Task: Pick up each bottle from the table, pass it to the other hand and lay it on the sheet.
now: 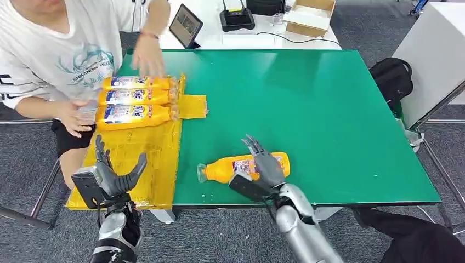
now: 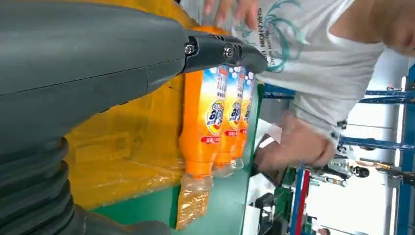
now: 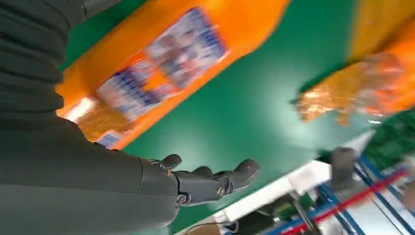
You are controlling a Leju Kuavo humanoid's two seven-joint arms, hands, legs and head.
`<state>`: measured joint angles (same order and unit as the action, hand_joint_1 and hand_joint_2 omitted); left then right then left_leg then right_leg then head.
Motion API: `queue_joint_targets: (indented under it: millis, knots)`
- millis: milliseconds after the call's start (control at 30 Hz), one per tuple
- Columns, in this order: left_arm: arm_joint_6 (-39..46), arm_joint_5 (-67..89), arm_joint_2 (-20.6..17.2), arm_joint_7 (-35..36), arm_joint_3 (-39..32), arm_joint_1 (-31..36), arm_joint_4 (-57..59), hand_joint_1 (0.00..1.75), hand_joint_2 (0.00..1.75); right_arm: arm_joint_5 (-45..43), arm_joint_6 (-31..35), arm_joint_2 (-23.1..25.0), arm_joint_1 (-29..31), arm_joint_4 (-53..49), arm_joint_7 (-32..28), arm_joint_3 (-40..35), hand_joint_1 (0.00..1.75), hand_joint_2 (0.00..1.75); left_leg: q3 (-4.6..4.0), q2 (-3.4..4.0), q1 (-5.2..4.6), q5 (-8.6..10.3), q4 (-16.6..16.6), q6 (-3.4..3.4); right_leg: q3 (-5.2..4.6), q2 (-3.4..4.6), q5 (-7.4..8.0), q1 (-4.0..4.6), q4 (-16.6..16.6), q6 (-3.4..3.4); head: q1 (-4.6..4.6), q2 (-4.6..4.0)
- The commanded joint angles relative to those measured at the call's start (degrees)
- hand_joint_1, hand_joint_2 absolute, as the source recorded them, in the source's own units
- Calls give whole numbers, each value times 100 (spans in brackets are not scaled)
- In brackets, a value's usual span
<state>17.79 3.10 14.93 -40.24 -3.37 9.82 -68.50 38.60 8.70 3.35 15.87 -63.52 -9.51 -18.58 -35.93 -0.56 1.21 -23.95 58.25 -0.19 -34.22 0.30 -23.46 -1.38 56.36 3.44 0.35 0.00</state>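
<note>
Glossy orange plastic bottle [image 1: 244,167] on a smooth, faintly shiny green table [image 1: 329,109]; crinkly yellow plastic sheet [image 1: 142,159].

Both hands — left hand [image 1: 112,176], right hand [image 1: 264,166] — fingers spread.

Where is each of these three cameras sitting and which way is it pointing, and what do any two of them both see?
Head view: high on the robot, looking forward and down at the green table; shows the left hand and right hand.
Left wrist view: behind the left hand, facing three bottles on the yellow sheet and a person.
Right wrist view: behind the right hand, over the lone bottle.
Shared: head and right wrist views both show the lone bottle.
</note>
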Motion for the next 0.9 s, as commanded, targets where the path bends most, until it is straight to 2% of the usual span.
queue_joint_targets:
  millis: [33, 200, 400, 667, 900]
  knots:
    - [37, 164, -199, 24, -5, 187, 572, 0, 175, -62, -957, -768, 1387, 1670, 243, -508, 0, 175, 18, 11, -2, -5, -5, 5, 14, 6, -2, 1, -4, -11, -2, 0]
    - [16, 195, -230, 24, 20, 318, 799, 0, 175, -319, -1757, -1091, 1939, 2141, -17, -835, 0, 175, 23, 18, -4, -5, -3, 10, 17, 9, 0, 1, -3, -15, -2, 0]
    - [-25, 168, -235, 24, 73, 506, 1110, 0, 175, -583, -2136, -1277, 2201, 2458, 79, -1257, 0, 175, 27, 6, -2, -7, -3, 8, 25, -3, -4, 2, -5, -17, -2, 0]
    - [-86, 66, -196, 24, 115, 676, 1427, 0, 175, -682, -2343, -1217, 2523, 3011, 161, -1771, 0, 175, 17, 7, -2, -4, 0, 6, 13, 0, -1, 1, -1, -11, -2, 0]
    - [-55, 14, -175, 24, 206, 776, 1600, 0, 175, -734, -1905, -838, 2492, 3378, 102, -2078, 0, 175, 23, 11, 0, -4, -3, 6, 19, 3, 0, 4, -5, -13, 0, 0]
